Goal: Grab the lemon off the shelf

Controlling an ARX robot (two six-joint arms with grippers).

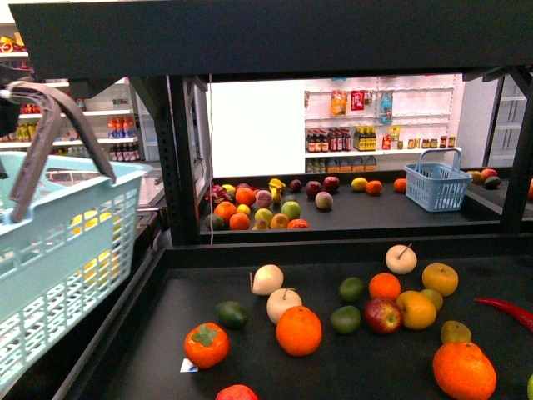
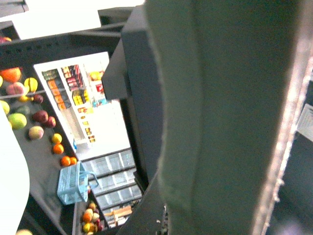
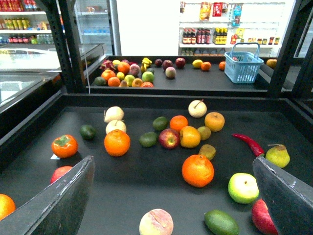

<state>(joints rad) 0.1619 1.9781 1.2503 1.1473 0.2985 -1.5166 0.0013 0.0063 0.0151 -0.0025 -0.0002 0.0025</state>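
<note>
The black shelf (image 1: 150,333) (image 3: 146,181) holds scattered fruit. A small dull-yellow oval fruit (image 1: 433,297) (image 3: 204,132), the likeliest lemon, lies half hidden behind a rounder yellow-orange citrus (image 1: 415,310) (image 3: 190,137). I cannot tell for sure that it is the lemon. My right gripper (image 3: 172,160) is open and empty above the deck's near part, its fingers (image 3: 58,200) either side of a large orange (image 3: 197,170). My left gripper (image 1: 7,112) is shut on the grey handle (image 1: 50,125) (image 2: 220,117) of a pale blue basket (image 1: 58,250), held up at far left.
Near fruit include oranges (image 1: 298,330), a red apple (image 1: 382,316), a persimmon (image 1: 206,344), avocados (image 1: 231,313), a red chilli (image 1: 508,310), a green apple (image 3: 243,188) and a peach (image 3: 156,223). Black uprights (image 1: 179,158) divide off a farther deck with more fruit and a blue basket (image 1: 437,185).
</note>
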